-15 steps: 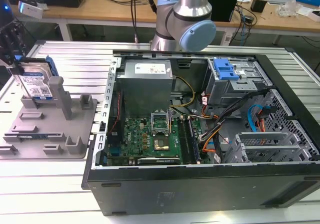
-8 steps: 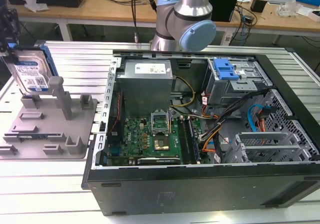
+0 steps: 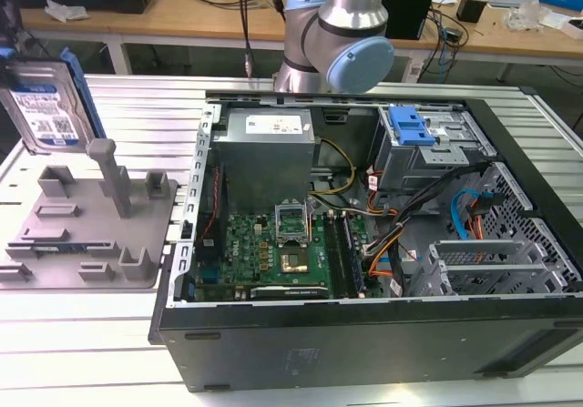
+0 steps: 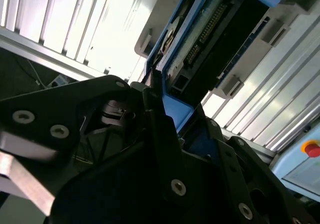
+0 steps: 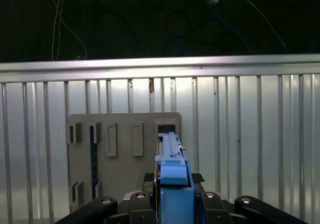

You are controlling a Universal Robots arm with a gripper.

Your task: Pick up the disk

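disk lifted clear of fixture

disk (image 3: 47,106): upright in the air above the grey fixture (image 3: 86,229), not touching it, over the counter (image 3: 137,97) edge at the exterior view's left. blue side rails visible in both wrist views.
tool (image 5: 172,196): clamped on the disk's edge, black fingers (image 5: 137,204) on either side.
computer case (image 3: 364,234): open, beside the fixture.

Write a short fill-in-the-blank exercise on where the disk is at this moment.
1. The disk is lifted ___ the grey fixture.
2. The rails along the disk's sides are ___ in colour.
3. In both wrist views the disk sits between the fingers of the ___.

Missing words: above; blue; end effector
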